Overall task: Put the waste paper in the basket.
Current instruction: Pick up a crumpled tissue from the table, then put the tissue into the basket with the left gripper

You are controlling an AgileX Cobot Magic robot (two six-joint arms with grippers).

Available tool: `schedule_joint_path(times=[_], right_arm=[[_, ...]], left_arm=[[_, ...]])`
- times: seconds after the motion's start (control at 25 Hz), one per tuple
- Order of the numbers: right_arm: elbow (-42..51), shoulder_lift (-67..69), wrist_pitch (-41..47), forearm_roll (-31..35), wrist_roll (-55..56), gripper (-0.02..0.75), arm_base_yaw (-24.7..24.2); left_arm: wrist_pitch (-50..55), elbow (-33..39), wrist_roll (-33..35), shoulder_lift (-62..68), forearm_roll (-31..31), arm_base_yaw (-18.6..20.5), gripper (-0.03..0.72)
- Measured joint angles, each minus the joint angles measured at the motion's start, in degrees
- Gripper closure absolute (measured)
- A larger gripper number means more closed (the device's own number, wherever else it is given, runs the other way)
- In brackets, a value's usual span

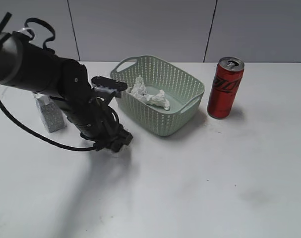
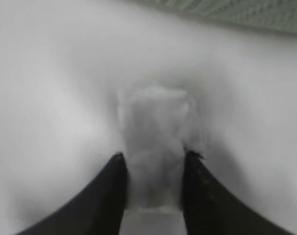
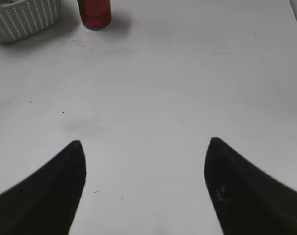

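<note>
Left hand [image 2: 153,161] gripping one wad [image 2: 155,147], two wads [image 1: 150,94] in basket [image 1: 190,89]

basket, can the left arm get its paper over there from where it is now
Probably yes. The left gripper has a paper wad between its fingers, low on the table beside the basket. Nothing stands between them; it only needs lifting over the near rim.
</note>
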Motion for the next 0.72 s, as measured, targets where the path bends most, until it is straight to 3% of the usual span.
schedule_joint_path(times=[0.16, 0.24, 0.56, 0.72], right_arm=[[0.00, 0.00, 0.00, 0.00, 0.00, 0.166, 0.00], [0.00, 0.00, 0.00, 0.00, 0.00, 0.166, 0.00], [0.00, 0.00, 0.00, 0.00, 0.00, 0.166, 0.00], [0.00, 0.00, 0.00, 0.00, 0.00, 0.166, 0.00]], left_arm=[[3.83, 0.29, 0.00, -1.62, -0.99, 0.00, 0.603], [4.43, 0.31, 0.00, -3.96, -0.99, 0.06, 0.659], [2.40, 0.31, 0.00, -18.49, -1.03, 0.85, 0.688], [-5.89, 0.31, 0.00, -25.06, -1.10, 0.85, 0.688]])
